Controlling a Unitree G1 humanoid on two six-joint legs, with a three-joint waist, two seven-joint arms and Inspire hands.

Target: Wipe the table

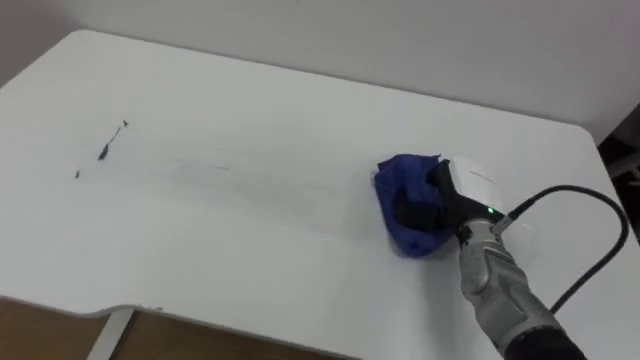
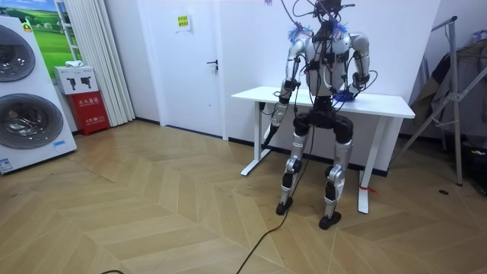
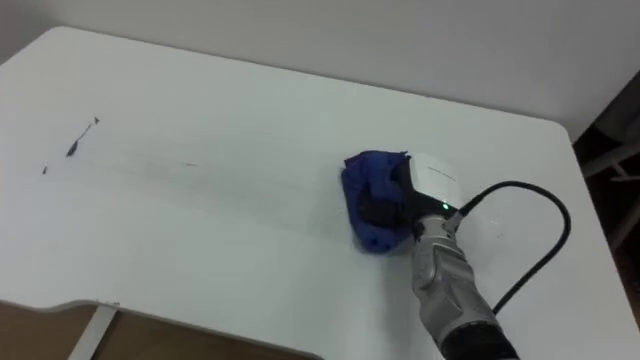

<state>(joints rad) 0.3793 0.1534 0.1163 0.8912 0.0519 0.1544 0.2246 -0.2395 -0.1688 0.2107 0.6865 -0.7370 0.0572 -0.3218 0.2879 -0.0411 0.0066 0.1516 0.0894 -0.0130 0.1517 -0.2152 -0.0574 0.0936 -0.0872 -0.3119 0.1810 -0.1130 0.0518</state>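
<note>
The right hand (image 1: pixel 452 198) rests on the white worktop (image 1: pixel 250 220), over toward its right side. Its dark fingers (image 1: pixel 414 212) are curled into a blue cloth (image 1: pixel 400 180) and hold it tight. The cloth is a deep, bright blue. It is all scrunched up in a soft lump with folds and bumps, not spread flat, and it sits on the worktop under and in front of the hand. The back of the hand is white, and a tiny green light glows at the wrist. Far off to the left on the worktop there are some small dark marks (image 1: pixel 104 150): one short blue-black smear and a few little dots beside it. They are well apart from the cloth. In the room view the robot stands upright on a wooden floor, close against the worktop, with its right arm reaching over the top. The left hand (image 2: pixel 277 116) hangs low by the worktop's edge on the room view's left, and it is open. A small yellow-green sign (image 2: pixel 183 21) is stuck high on the white door (image 2: pixel 194 68), but its writing is too small to read. A red box (image 2: pixel 91 111) with white print stands by the wall, next to two big washing machines (image 2: pixel 23 99), and its print is too small to read too.
</note>
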